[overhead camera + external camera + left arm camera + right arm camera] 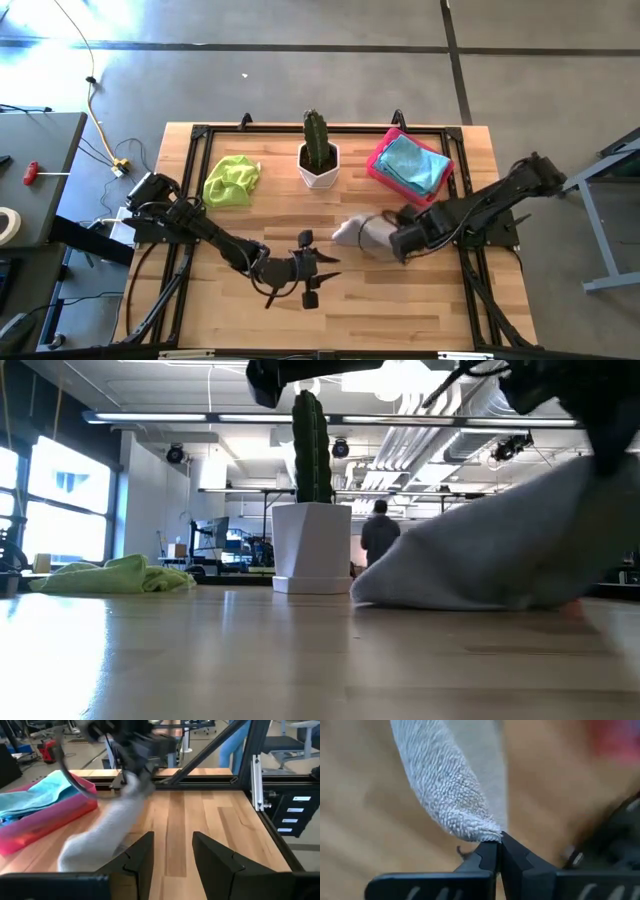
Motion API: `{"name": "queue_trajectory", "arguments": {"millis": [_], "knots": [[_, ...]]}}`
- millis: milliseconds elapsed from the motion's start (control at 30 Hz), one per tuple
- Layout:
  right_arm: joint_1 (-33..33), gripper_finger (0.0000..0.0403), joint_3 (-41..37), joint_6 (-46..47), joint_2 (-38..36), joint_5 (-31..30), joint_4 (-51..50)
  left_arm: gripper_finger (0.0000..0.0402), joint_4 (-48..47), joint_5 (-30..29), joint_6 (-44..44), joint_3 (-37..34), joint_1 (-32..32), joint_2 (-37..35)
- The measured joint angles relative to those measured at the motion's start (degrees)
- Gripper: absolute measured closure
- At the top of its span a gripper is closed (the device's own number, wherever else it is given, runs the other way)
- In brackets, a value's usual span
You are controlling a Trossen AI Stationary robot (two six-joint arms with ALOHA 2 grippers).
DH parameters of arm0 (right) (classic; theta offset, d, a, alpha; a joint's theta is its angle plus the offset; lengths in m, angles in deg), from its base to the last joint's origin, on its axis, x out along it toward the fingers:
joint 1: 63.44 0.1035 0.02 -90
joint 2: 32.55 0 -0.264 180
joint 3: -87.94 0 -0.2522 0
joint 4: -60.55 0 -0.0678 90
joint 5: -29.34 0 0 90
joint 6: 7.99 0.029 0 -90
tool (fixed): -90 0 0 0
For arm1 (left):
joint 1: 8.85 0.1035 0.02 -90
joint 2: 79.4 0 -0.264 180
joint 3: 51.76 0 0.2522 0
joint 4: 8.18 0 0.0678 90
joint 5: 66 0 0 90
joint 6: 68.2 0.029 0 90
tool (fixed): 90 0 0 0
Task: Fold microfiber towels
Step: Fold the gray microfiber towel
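Your grey towel (pixel 358 232) sits mid-table, right of centre, and your right gripper (pixel 498 851) has its fingers pinched together on a corner, lifting it. It's unfolded yet. Blue towels (pixel 412 165) already lie in the pink tray (pixel 380 157); the lime green towel (pixel 232 181) waits crumpled near the cactus pot (pixel 319 165). Your left gripper (pixel 172 860) hovers nearby, fingers apart, empty. No writing is readable.
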Motion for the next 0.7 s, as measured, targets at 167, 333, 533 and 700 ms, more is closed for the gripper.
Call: {"name": "queue_trajectory", "arguments": {"millis": [167,333,533,700], "knots": [[0.83,0.0403,0.0,-7.5,5.31,13.92,14.64,0.0275,-0.03,0.0,-2.36,0.0,-0.04,0.0],[-1.59,0.0403,0.0,-15.75,7.39,11.07,33.09,0.0275,-0.45,-0.02,-2.88,0.0,-0.04,0.0],[-7.05,0.0403,0.0,-17.19,7.4,2.65,33.56,0.0275,-3.41,-0.7,-2.85,0.0,-0.01,0.0],[-9.01,0.0403,-0.02,-17.57,7.4,7.98,39.53,0.0275,-5.62,-8.62,-1.88,0.08,0.85,1.75]]}}
